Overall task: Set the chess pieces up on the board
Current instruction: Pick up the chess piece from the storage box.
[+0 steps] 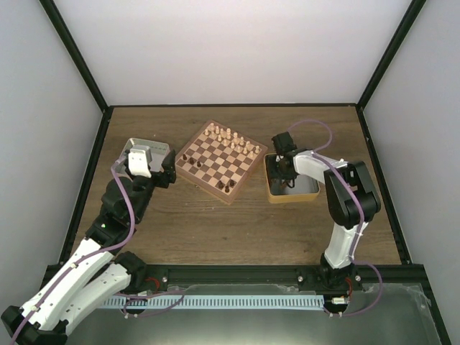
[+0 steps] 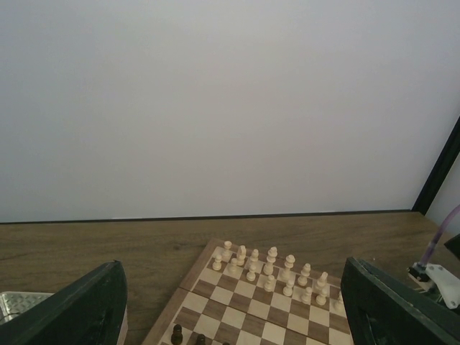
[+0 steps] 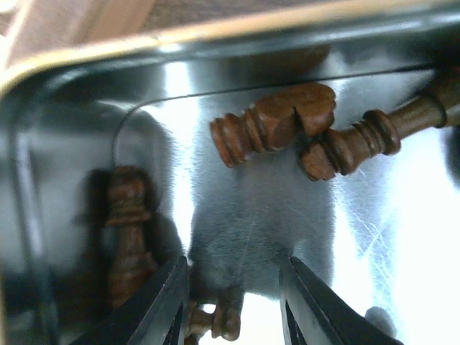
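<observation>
Two arms flank the board (image 1: pixel 219 159); from above, only the right gripper (image 1: pixel 284 178) dips into the tin (image 1: pixel 295 200) off the board's right corner. Left wrist: left gripper (image 2: pixel 231 287) spread wide, empty. Right wrist: jaws half-spread, apparently pinching nothing; one piece (image 3: pixel 215 321) lies crosswise between them, knight (image 3: pixel 277 122) farther ahead.

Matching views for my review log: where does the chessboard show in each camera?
Top external: the board mid-frame, turned cornerwise.
Left wrist: bottom centre, cut by the lower edge.
Right wrist: not clearly in it; the tin fills the frame.
Shared landmark: the pale pieces on its far edge, top and left wrist views.
</observation>
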Controlling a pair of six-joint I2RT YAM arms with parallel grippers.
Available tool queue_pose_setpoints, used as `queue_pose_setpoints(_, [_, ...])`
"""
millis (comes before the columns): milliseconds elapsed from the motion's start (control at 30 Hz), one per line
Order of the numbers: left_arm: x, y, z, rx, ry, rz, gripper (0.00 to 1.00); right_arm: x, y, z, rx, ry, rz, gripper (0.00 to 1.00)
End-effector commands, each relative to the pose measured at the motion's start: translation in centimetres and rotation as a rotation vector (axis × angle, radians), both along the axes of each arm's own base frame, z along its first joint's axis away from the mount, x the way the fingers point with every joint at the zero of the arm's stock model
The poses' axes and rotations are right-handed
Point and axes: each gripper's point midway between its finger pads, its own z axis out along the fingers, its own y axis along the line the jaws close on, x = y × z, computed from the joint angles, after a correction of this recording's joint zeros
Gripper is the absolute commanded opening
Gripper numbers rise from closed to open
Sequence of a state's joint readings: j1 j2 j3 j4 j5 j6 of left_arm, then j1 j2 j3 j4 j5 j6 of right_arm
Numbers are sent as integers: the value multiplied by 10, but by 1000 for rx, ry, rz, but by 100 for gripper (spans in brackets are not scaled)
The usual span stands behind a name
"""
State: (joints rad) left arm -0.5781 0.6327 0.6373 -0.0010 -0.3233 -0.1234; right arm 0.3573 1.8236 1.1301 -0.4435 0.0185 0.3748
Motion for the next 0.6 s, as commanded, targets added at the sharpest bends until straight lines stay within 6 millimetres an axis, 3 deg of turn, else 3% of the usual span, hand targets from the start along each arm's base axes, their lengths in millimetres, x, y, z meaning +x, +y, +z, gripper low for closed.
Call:
queue_pose_setpoints(0, [-1,0,2,-4,-10,-5,83,-1,-12,-12,-93,25,-29,37])
queue_pose_setpoints(233, [-1,1,2,-4,-10,-3,83,-2,-12,-18,-87,36,-46,36])
queue_pose_setpoints(467, [-1,0,1,-4,-9,-3,83,-1,-1,23,-7,-36,-11,38])
queue_pose_setpoints(567, [0,0,1,-3,-8,-6,83,-6,7,30,31,-30,41,39])
